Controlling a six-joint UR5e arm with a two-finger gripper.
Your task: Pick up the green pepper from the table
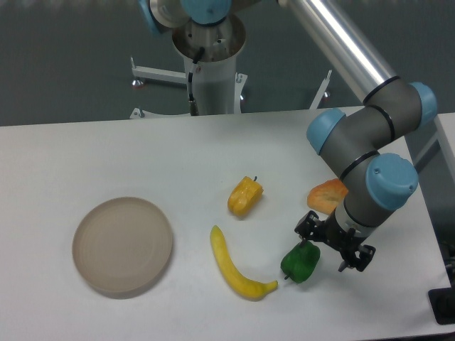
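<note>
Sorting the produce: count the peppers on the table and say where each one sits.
2. Yellow pepper mid-table, green pepper nearer the front edge, by the banana's tip. None seem hidden.
</note>
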